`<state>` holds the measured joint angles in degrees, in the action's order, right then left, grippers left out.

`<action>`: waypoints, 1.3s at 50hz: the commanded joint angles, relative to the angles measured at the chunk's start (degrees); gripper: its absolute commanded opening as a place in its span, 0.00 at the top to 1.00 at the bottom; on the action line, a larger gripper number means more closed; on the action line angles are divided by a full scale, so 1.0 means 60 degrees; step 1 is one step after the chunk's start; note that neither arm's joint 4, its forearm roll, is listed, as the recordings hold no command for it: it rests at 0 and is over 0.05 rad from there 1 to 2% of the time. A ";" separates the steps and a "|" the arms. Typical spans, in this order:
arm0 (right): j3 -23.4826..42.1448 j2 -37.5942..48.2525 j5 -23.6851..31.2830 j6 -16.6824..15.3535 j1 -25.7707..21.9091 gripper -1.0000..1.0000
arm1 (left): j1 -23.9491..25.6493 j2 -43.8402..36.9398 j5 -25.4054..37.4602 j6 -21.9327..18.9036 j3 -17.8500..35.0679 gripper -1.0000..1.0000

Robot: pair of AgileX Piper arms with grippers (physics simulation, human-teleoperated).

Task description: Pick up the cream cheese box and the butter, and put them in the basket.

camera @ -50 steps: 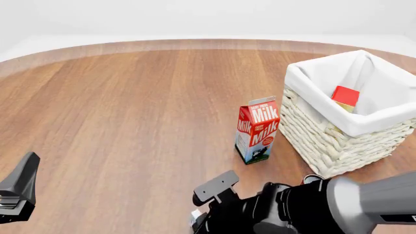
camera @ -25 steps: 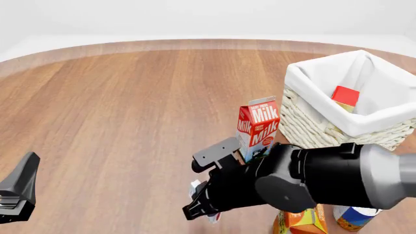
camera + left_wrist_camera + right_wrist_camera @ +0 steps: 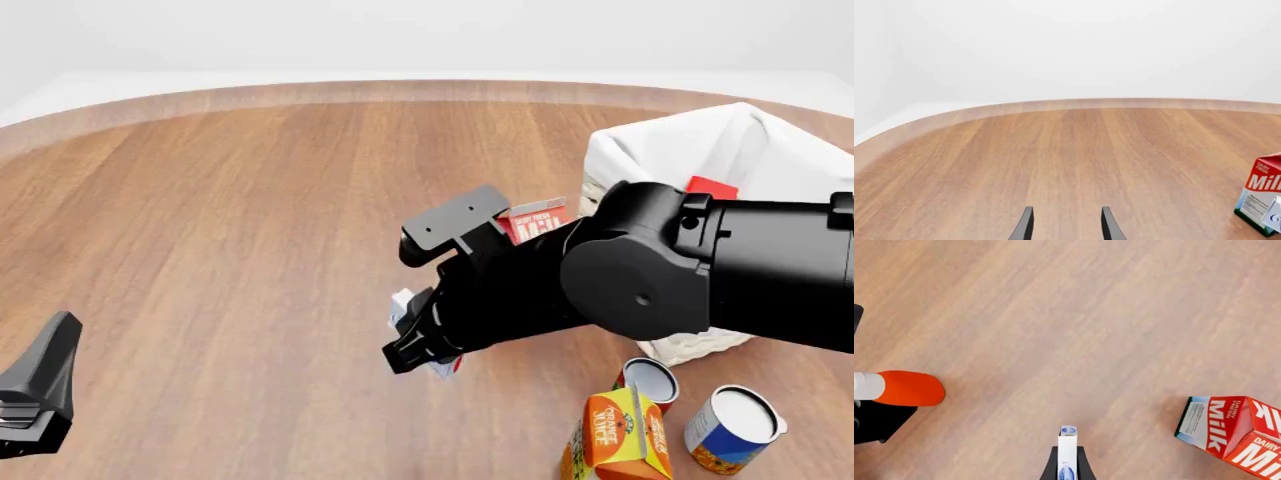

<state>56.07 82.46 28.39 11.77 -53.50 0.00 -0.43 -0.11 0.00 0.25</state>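
The right gripper hangs above the table near the middle of the scene, left of the basket, and grasps the cream cheese box between its fingers. In the right wrist view the box stands on edge, clamped between the 2 dark fingers, its white face and bluish oval mark showing, with bare wood far below it.

The milk carton stands just behind the right arm, mostly hidden by it; the right wrist view shows it upright on the wood. The basket sits at the far right, and the butter shows as a red corner inside it, against the white cloth lining.

At the near right stand an orange juice carton and 2 cans, close together.

The left gripper is low over the near left of the table, its 2 fingers spread apart with nothing between them.
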 commanded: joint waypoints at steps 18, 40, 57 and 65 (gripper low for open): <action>0.1259 -0.1692 0.1467 -0.1564 0.1229 1.00 | 0.0000 0.0000 0.0000 0.0000 0.0000 0.00; 0.2333 -0.3236 0.2883 -0.2898 0.2769 1.00 | 0.0000 0.0000 0.0000 0.0000 0.0000 0.00; 0.2734 -0.4025 0.3463 -0.3490 0.4015 1.00 | 0.0000 0.0000 0.0000 0.0000 0.0000 0.00; 0.2504 -0.4635 0.3585 -0.3689 0.4911 1.00 | 0.0000 0.0000 0.0000 0.0000 0.0000 0.00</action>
<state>71.24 58.45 48.69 -9.01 -29.36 0.00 -0.43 -0.11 0.00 0.25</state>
